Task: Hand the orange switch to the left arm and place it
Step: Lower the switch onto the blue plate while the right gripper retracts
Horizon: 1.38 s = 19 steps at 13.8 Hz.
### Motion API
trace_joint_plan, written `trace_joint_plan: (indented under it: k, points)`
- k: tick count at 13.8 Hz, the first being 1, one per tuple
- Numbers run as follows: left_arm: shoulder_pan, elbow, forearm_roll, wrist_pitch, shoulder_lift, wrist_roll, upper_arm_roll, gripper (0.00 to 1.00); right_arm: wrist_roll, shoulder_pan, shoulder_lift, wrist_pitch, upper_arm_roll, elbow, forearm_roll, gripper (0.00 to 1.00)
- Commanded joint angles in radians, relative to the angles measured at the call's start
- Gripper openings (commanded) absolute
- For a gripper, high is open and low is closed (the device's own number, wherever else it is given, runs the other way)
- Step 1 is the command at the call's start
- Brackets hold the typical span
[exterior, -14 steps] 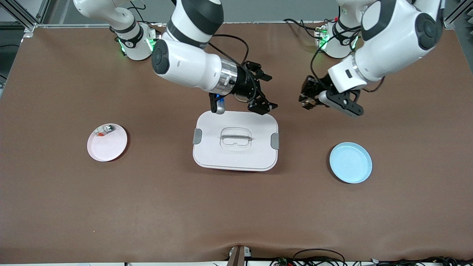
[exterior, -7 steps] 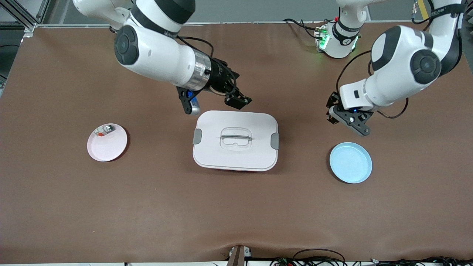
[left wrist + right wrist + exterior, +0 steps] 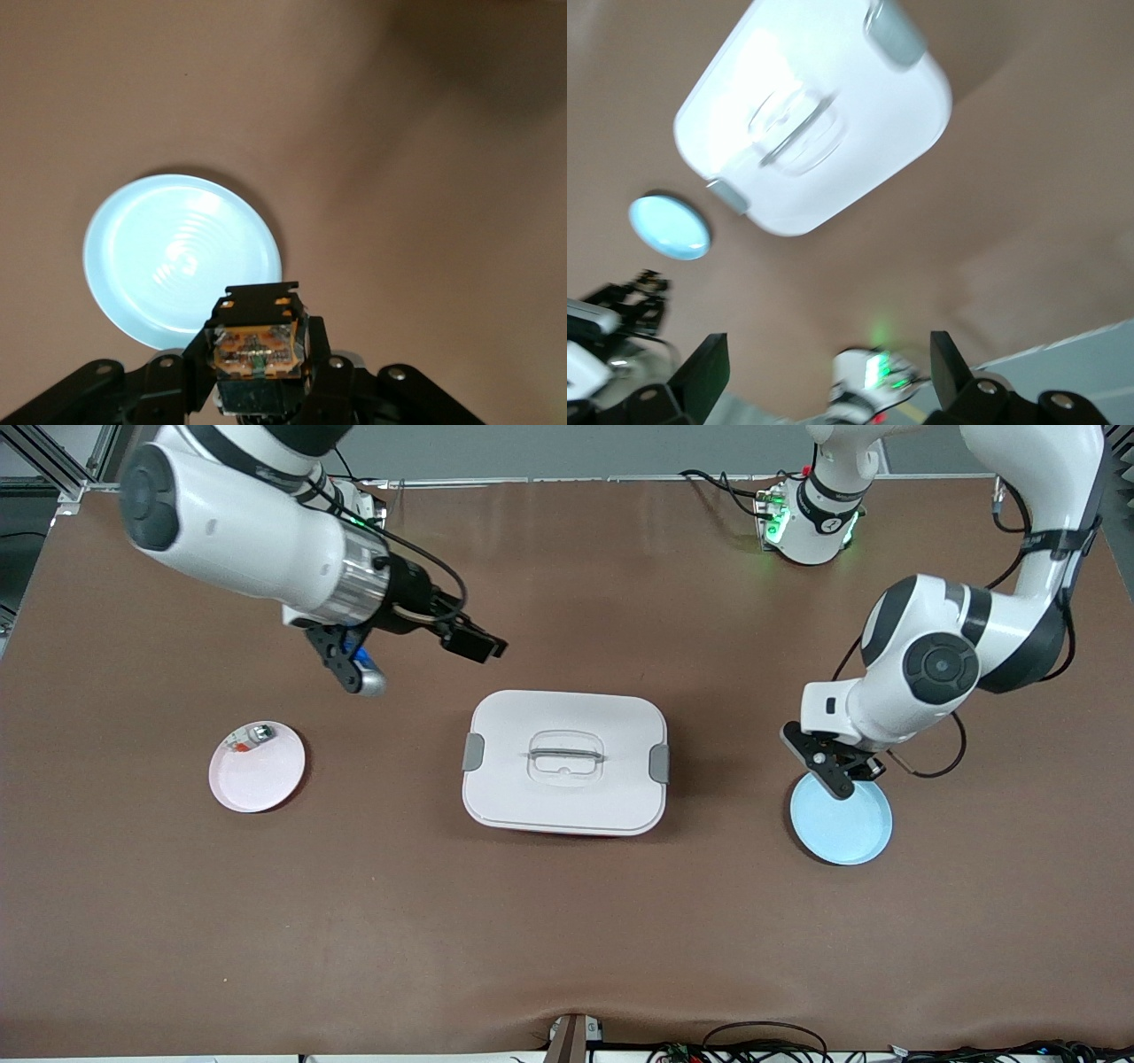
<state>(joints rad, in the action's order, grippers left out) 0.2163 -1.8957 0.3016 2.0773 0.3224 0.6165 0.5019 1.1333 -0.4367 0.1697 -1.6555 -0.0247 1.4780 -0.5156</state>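
The left hand (image 3: 257,367) is clamped on the orange switch (image 3: 255,347), which sits between its fingers at the bottom centre of the left wrist view, still moving down well above the rim of the light-blue plate (image 3: 842,817) at the right of the front frame. The main risk now seems to be release: the switch hangs over the plate's edge, not its middle, so letting go here could tip it off the rim onto the brown surface (image 3: 567,921). The box (image 3: 565,762) sits centre frame, well apart from that plate, with open surface between them, so a small shift inward looks unobstructed. The right hand (image 3: 478,644), fingers apart and empty, is over bare surface at upper left of centre, clear of the box's edge and the pink plate (image 3: 257,767).
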Motion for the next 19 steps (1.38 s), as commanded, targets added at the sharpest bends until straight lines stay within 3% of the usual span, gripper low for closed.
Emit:
trace_joint_plan:
  k: [1, 6, 13, 19]
  points:
    - [0.005, 0.029, 0.125, 0.043, 0.072, 0.081, 0.007, 0.0, -0.168, 0.007, -0.062, 0.051, -0.017, 0.053, 0.188, 1.0]
    - [0.12, -0.005, 0.153, 0.193, 0.135, 0.417, 0.009, 0.02, -0.444, 0.087, -0.076, 0.126, -0.014, 0.054, 0.295, 1.0]
    - [0.201, -0.028, 0.154, 0.36, 0.237, 0.715, 0.006, 0.05, -0.83, 0.314, -0.082, 0.177, -0.014, 0.056, 0.318, 1.0]
    - [0.221, -0.029, 0.292, 0.457, 0.31, 0.74, 0.004, 0.07, -1.044, 0.417, -0.095, 0.187, -0.014, 0.056, 0.413, 1.0]
